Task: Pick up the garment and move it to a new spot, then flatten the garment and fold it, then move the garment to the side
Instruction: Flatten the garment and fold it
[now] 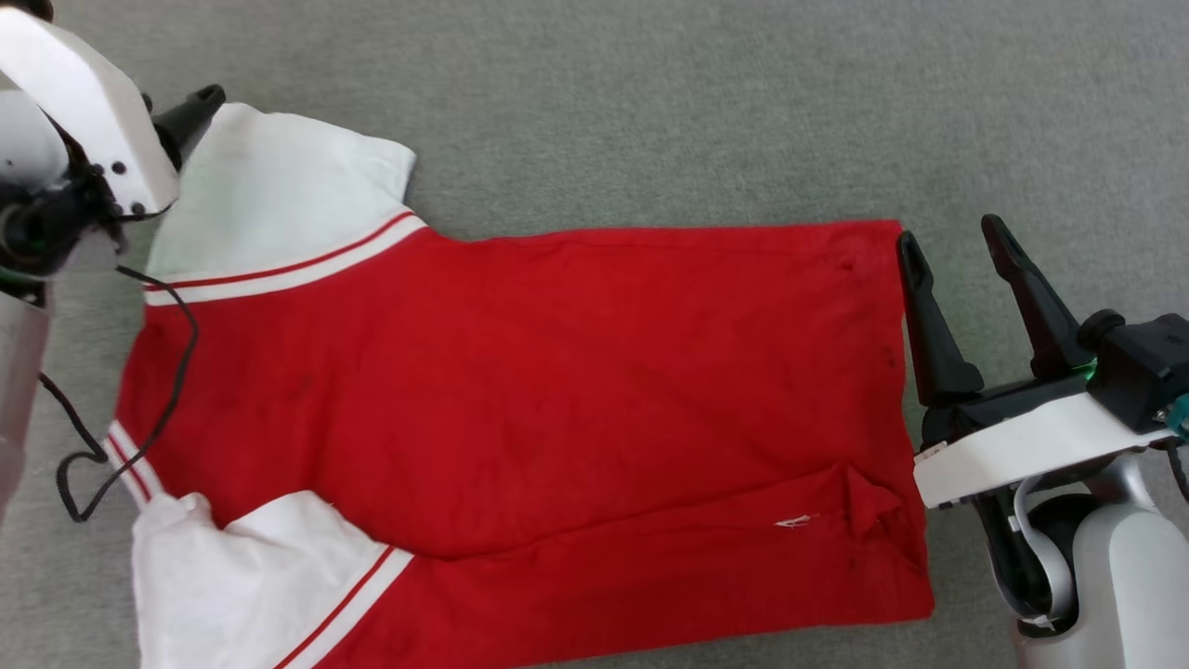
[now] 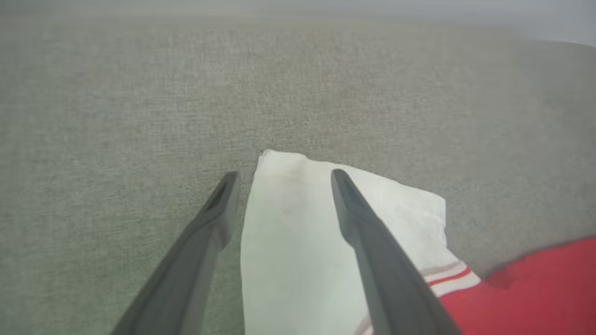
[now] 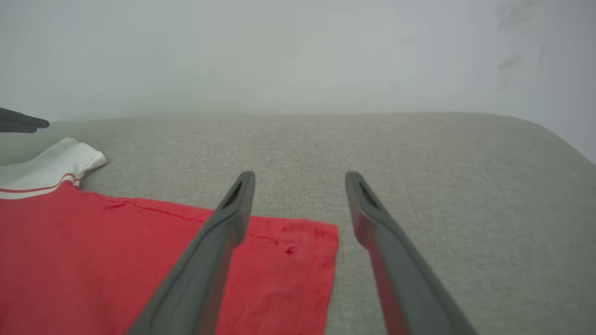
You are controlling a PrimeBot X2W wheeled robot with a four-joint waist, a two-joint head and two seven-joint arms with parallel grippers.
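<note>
Left end effector: two long dark fingers spread wide, pinching nothing.
Right end effector: fingers likewise spread wide, nothing between the pads.
Item: soft bright red jersey-style garment with white sleeve ends, red-and-white stripe trim at each sleeve seam, and a small white mark on the red near the hem.
Lay: spread mostly flat on the grey fabric-covered worktop, lengthwise across the robot's front; sleeves to its left, hem to its right.
Far sleeve: flat, white, angled away from the robot.
Near sleeve: white, rumpled, partly folded over itself.
Surface of cloth: long crease along the near part, small puckered fold close to the hem.
Garment vs left end effector: left wrist view has one finger over the far sleeve and the other over bare worktop, the sleeve's edge running between them; contact cannot be told.
Garment vs right end effector: far hem corner lies between the fingers, one over red cloth, one over bare worktop; in the head view the fingers sit just beside the hem.
Other: thin black cable from the left arm hangs across the garment's sleeve end.
</note>
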